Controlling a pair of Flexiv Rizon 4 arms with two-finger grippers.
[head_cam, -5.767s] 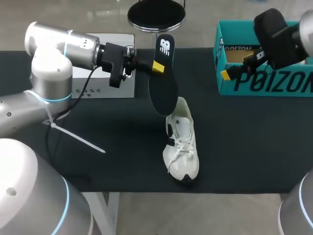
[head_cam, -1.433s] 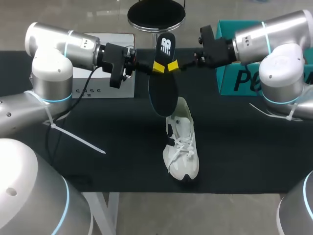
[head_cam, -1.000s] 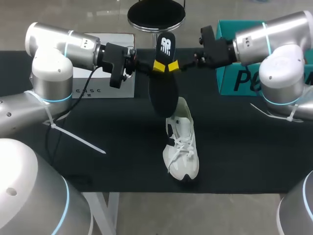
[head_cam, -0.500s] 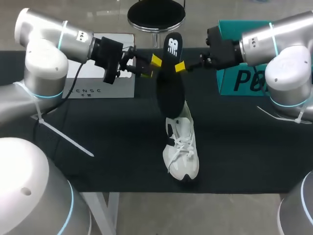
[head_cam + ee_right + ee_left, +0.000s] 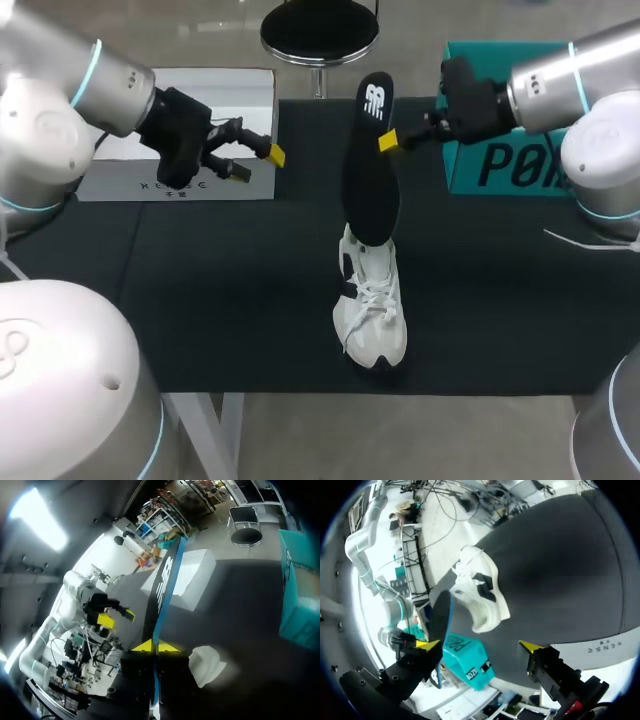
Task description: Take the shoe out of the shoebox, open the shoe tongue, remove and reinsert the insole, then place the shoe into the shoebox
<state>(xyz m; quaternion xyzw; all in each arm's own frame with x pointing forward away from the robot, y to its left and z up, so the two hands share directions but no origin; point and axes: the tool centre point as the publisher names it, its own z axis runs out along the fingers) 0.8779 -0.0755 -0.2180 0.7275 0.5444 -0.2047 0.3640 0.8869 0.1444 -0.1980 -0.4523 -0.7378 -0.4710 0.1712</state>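
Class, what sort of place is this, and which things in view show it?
Probably a robotics test bench: a black table, the right gripper holding an insole over a white shoe, the left gripper open, a teal shoebox nearby.

1. Head view: bright, even light falls from above. The black table (image 5: 500, 280) stays matte, a faint soft shadow hugs the shoe (image 5: 372, 300), and the silver left arm (image 5: 60, 90) shows a pale sheen.
2. Left wrist view: ahead of the left gripper (image 5: 479, 644), the floor past the table's edge is washed out white. Its fingers (image 5: 412, 664) sit in shade.
3. Right wrist view: nearly black around the right gripper (image 5: 156, 647). The shoe beside it glows pale.
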